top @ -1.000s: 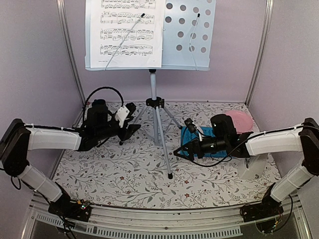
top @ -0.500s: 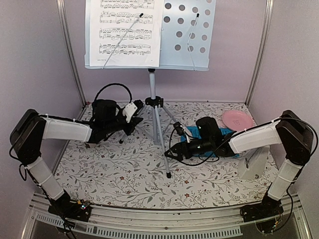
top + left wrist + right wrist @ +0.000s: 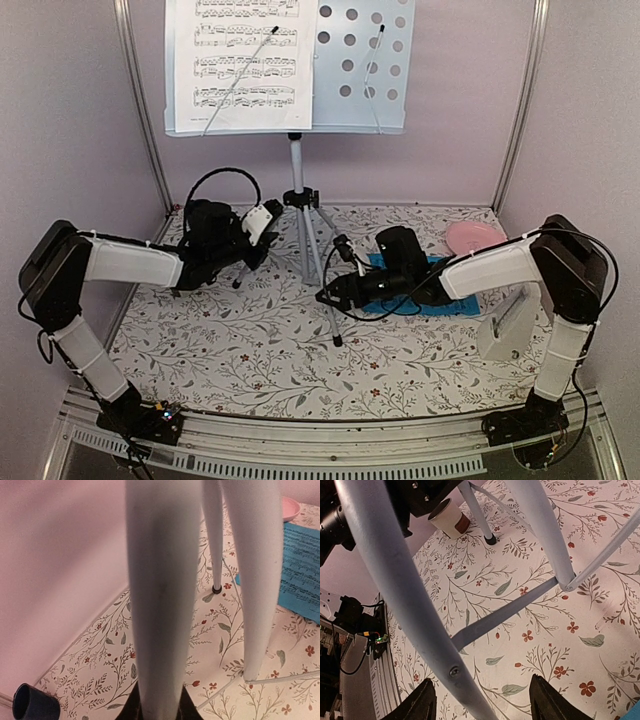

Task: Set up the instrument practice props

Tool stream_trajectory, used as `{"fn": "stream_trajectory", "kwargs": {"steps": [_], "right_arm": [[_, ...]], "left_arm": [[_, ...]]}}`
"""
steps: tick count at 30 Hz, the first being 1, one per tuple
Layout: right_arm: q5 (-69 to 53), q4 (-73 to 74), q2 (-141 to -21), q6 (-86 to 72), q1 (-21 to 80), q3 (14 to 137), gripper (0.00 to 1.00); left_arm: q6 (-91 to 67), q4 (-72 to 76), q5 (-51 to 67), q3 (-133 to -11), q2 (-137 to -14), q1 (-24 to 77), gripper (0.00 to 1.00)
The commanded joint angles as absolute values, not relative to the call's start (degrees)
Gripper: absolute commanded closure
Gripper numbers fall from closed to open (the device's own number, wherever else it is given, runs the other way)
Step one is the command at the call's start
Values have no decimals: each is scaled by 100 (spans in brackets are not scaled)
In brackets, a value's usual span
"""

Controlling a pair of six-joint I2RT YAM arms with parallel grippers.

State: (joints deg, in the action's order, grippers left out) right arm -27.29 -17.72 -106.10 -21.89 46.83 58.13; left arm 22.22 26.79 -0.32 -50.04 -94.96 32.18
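Note:
The silver tripod music stand [image 3: 297,190] stands at the back centre. Its perforated tray [image 3: 360,60] holds the white music sheet [image 3: 243,60]. My left gripper [image 3: 257,238] is shut on the stand's left leg [image 3: 162,605], with dark fingertips [image 3: 131,707] pressed on both sides. My right gripper [image 3: 328,292] is open, and the front leg [image 3: 405,590] passes between its fingers [image 3: 422,705] close to the left one. The blue music sheet [image 3: 452,300] lies flat under my right arm and also shows in the left wrist view [image 3: 302,575]. The white pyramid metronome [image 3: 505,328] stands at the front right.
A pink round plate [image 3: 475,237] lies at the back right. A small dark cup [image 3: 34,706] stands near the left wall. A cup [image 3: 449,517] stands beside the stand's far leg foot. The purple walls and metal frame posts close in the sides.
The music stand has shifted left and slightly back. My left gripper moved with it. My right arm has reached left off the blue sheet to the front leg.

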Motion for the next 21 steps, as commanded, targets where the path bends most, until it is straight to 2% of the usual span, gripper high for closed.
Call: {"fn": "stream_trajectory", "kwargs": {"steps": [1, 12, 16, 17, 21], "right_arm": [[-2808, -1958, -10918, -2221, 4723, 6149, 37], [-2907, -1978, -11403, -2324, 5187, 6836, 39], [-2915, -1960, -11607, -2360, 5288, 7159, 39], [-2925, -1951, -11651, -2376, 5314, 7213, 38], [-2825, -1883, -11634, -2382, 5319, 7241, 29]], "left_arm": [[2056, 2924, -368, -4948, -9255, 2927, 98], [2444, 2520, 7, -5422, -9456, 2602, 92], [2427, 2501, 149, -5416, -9374, 2597, 79], [2370, 2497, 248, -5389, -9325, 2601, 72], [2207, 2514, 494, -5220, -9050, 2647, 56]]}}
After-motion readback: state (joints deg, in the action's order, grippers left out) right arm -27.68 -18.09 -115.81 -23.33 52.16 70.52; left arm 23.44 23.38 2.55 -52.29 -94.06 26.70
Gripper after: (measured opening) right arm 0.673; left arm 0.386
